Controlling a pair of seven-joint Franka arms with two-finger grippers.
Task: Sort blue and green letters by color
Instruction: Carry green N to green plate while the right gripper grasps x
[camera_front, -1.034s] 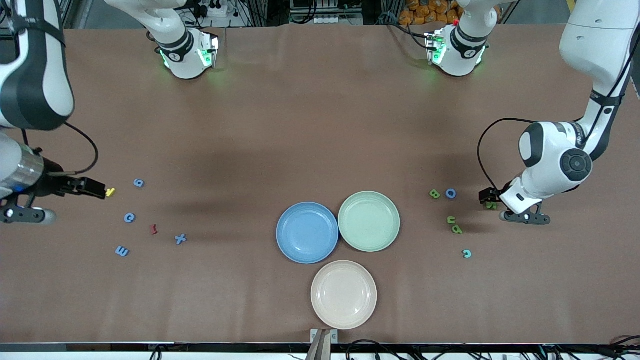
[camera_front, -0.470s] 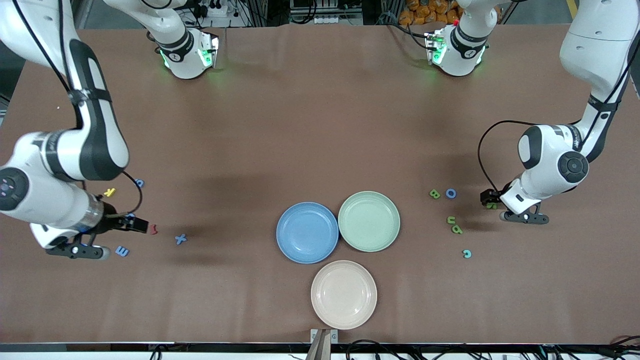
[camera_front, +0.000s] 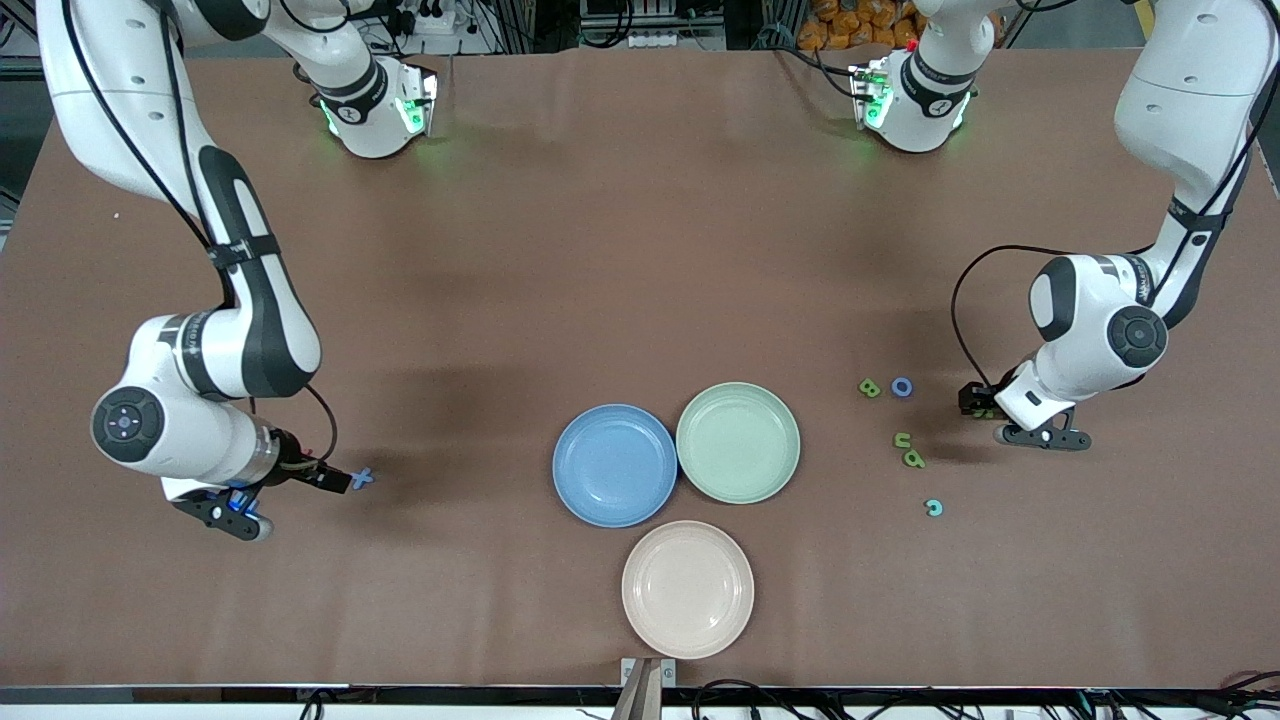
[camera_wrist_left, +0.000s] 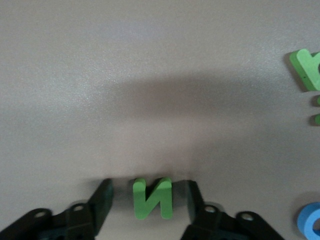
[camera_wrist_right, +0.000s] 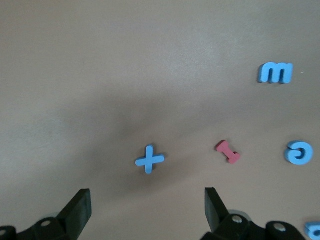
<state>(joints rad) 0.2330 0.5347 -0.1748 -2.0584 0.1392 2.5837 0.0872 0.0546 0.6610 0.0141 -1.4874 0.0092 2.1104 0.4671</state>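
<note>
Front view: the green N (camera_front: 985, 412) is almost fully hidden under the left tool (camera_front: 975, 402), with only a sliver of green showing. In the left wrist view the N (camera_wrist_left: 152, 198) lies flat on the surface (camera_front: 640, 250) between the two fingers (camera_wrist_left: 102, 200), a thin gap on each side, so this tool is released and straddling it, not yet gripping. A green letter (camera_wrist_left: 307, 67) and a blue one (camera_wrist_left: 311, 222) are cut off at that picture's edge. The right arm hides several letters in the front view; the right wrist view shows them: blue E (camera_wrist_right: 275, 73), blue C (camera_wrist_right: 299, 152), dark red piece (camera_wrist_right: 228, 151). The right tool (camera_front: 335, 480) hangs released and spread wide, just beside the blue X (camera_front: 362, 477), at 9 o'clock of the blue plate (camera_front: 575, 440). At 3 o'clock of the green plate (camera_front: 700, 410): green B (camera_front: 869, 387), blue O (camera_front: 902, 386), green U (camera_front: 902, 439), green P (camera_front: 913, 459), teal C (camera_front: 933, 507). The beige plate (camera_front: 650, 560) sits at 6 o'clock of the pair. All visible letters lie on the surface, outside the plates.
</note>
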